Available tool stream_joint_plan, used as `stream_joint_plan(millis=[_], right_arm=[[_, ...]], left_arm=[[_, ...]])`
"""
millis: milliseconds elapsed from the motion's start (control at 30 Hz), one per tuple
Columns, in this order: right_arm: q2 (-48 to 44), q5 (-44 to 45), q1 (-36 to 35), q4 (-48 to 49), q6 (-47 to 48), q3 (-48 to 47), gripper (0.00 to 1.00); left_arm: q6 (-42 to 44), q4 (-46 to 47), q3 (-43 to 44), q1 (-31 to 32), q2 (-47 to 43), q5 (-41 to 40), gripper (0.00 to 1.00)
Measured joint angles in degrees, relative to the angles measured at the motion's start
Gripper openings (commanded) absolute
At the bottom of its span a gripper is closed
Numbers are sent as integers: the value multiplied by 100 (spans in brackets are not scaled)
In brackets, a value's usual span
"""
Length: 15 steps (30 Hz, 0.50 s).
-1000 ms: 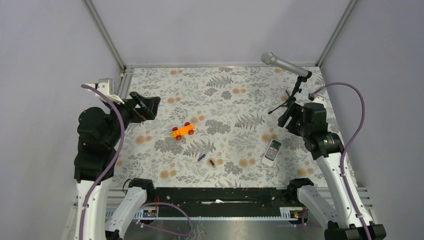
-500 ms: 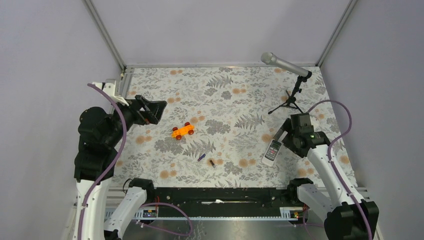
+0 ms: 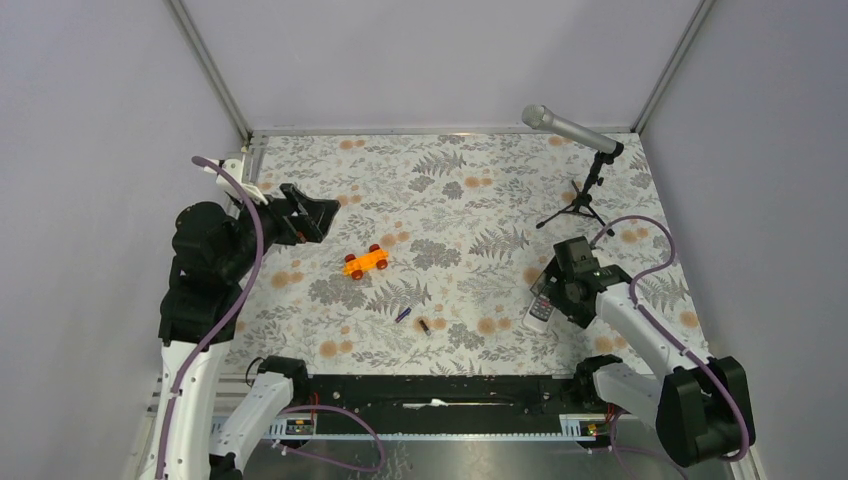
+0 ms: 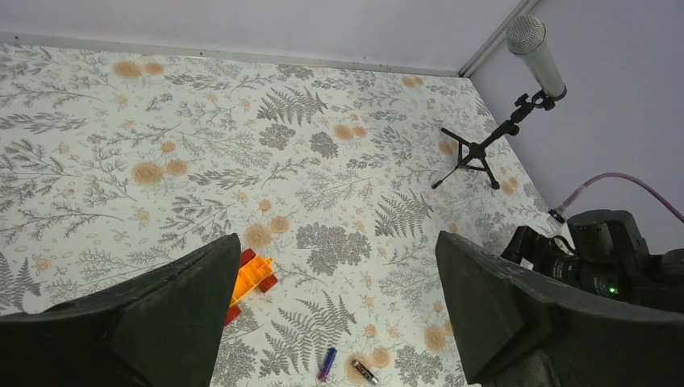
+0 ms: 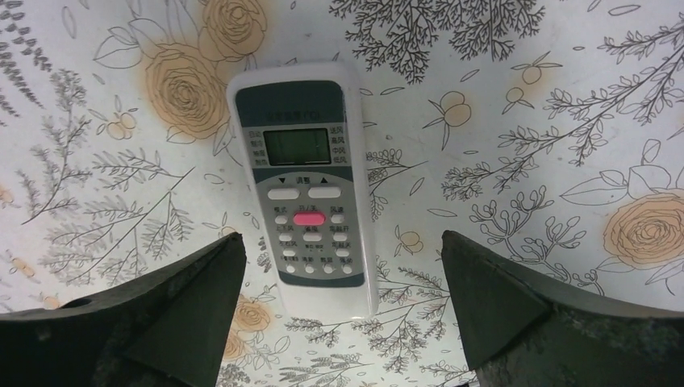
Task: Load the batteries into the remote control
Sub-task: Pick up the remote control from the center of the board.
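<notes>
Hovering wide-jawed, right gripper (image 5: 340, 242) is framing the face-up remote control (image 5: 305, 185), open table (image 5: 524, 121) flanking it; left gripper (image 4: 337, 250) is hanging wide-jawed near the left edge

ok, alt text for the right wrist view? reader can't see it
The remote control lies face up on the floral table cover, screen and buttons showing. The right pincer is open, one dark finger to each side of its near end.
</notes>
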State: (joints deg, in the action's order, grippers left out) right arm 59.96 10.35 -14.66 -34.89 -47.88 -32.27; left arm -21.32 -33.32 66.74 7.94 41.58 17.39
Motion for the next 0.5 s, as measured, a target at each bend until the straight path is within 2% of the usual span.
stream_joint_plan(millis=[167, 500], right_arm=[[234, 363, -173, -13, -264, 0, 92], [1115, 483, -612, 278, -236, -264, 96]], left_arm=[[-175, 70, -96, 0, -35, -50, 99], [-417, 267, -256, 4, -162, -313, 99]])
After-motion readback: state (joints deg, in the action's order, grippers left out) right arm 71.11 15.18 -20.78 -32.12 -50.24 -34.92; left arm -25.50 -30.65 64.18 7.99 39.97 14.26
